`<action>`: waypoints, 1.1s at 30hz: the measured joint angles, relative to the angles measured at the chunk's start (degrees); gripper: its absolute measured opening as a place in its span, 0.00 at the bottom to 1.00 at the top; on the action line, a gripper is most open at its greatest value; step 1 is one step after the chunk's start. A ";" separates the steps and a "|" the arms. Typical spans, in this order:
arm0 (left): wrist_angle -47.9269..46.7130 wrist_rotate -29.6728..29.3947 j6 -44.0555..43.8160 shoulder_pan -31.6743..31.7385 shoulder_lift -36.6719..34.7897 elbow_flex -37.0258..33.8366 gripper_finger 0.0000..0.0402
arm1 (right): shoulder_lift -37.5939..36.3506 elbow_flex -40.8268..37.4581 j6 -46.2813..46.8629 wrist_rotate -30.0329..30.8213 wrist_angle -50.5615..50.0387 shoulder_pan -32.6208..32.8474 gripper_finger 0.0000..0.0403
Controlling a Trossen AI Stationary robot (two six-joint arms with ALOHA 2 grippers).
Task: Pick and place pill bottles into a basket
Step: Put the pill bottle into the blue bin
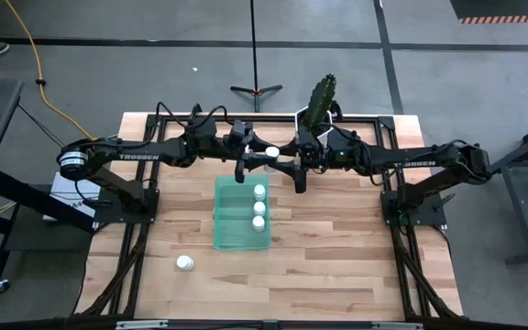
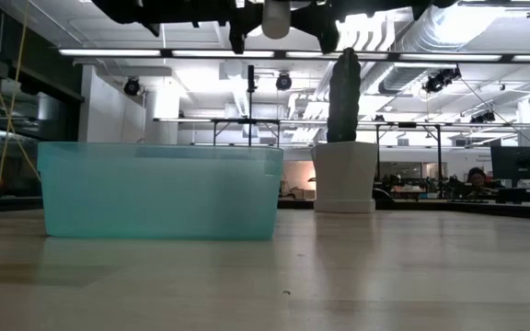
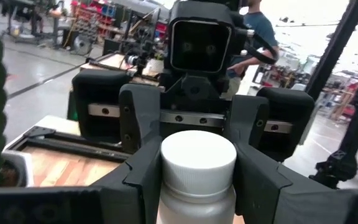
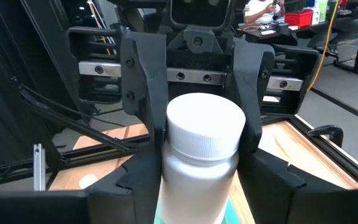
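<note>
Two claws, left (image 1: 249,158) and right (image 1: 293,161), meet above the far end of the basket (image 1: 230,218), both pinching one bottle (image 1: 271,152) between them. Three bottles (image 1: 258,207) lie inside the basket; another (image 1: 184,264) lies on the surface (image 1: 337,257), well apart.

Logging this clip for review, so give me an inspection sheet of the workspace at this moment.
Surface: wooden table, bare in front.
Job's things: green basket holds three pill bottles; a loose bottle lies on the table; a held bottle hangs above the basket's far end.
Clutter: cactus pot at the far edge.
Grippers: left gripper and right gripper both grip the held bottle.
Cables: yellow cable on the floor.
Surroundings: floor stand; people beyond the table.
</note>
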 joint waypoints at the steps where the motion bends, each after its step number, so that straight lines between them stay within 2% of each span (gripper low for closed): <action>1: 0.65 0.48 -0.01 0.00 0.03 -0.01 0.48 | -0.02 0.03 -0.02 -0.21 0.18 0.01 0.48; 7: 1.27 0.79 0.04 0.04 -0.23 -0.04 0.48 | -0.11 0.13 0.16 -0.27 0.31 0.01 0.55; 11: 1.14 0.88 0.14 0.03 -0.65 -0.08 0.48 | -0.11 0.15 0.33 -0.39 0.14 0.01 0.55; 20: 0.34 3.81 0.32 3.64 -4.09 -0.09 0.48 | -0.11 0.20 1.48 -4.73 -1.30 -0.06 0.54; 30: -15.17 3.78 7.82 4.48 -10.28 -0.09 0.48 | -0.11 0.16 4.80 -5.62 -9.17 0.01 0.54; 33: -17.27 3.15 8.91 4.52 -10.91 -1.15 0.48 | -0.11 0.13 6.35 -5.56 -10.01 0.01 0.54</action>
